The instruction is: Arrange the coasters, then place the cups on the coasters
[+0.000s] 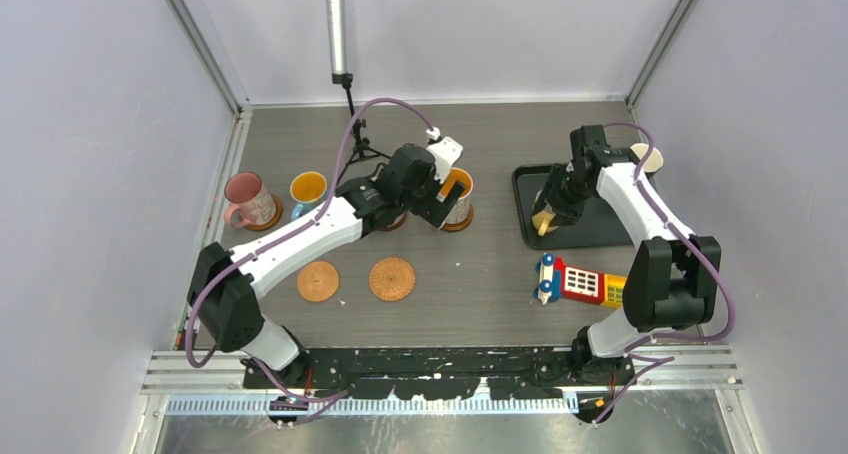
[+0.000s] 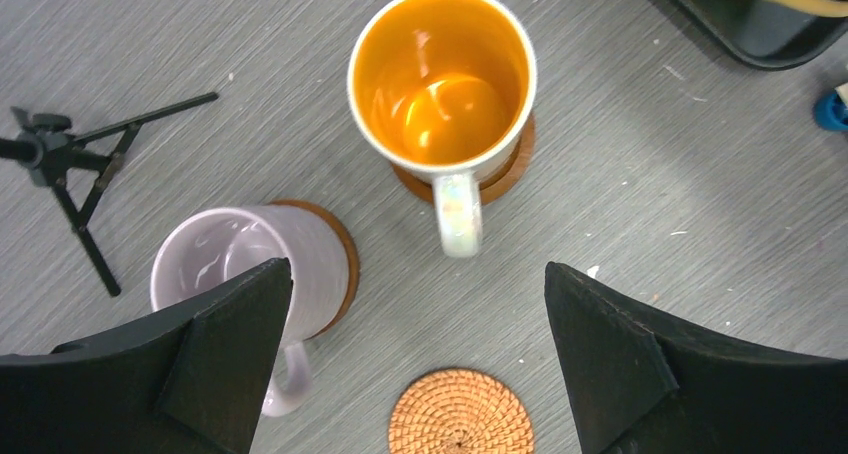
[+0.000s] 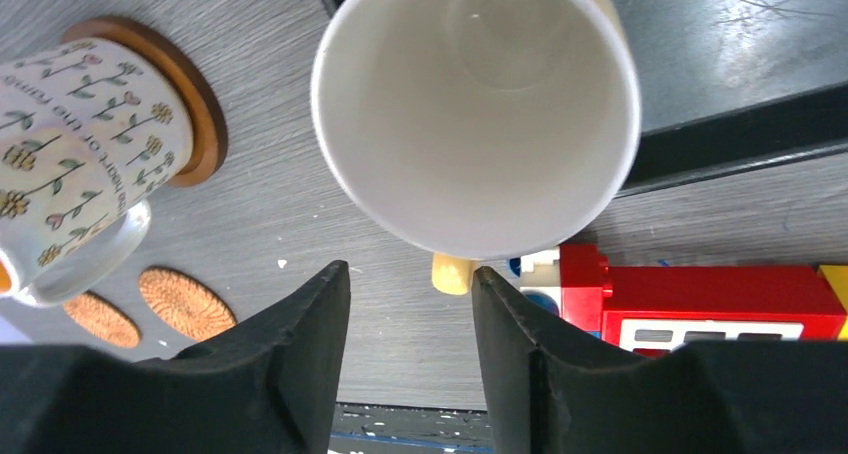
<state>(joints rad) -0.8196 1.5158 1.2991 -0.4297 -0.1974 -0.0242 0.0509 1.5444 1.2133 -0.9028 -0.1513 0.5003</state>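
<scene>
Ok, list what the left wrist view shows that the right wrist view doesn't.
Only left wrist: the lilac mug on a dark coaster and a black tripod. Only right wrist: the toy's red body and the yellow mug's inside. Both: the white mug with orange inside on its coaster, a woven coaster, the black tray.

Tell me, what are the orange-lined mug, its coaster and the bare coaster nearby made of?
The orange-lined mug looks like glazed ceramic: glossy, with bright reflections inside. The coaster under it seems wood, smooth and dark brown. The bare coaster looks woven, perhaps rattan: matte coiled strands.
</scene>
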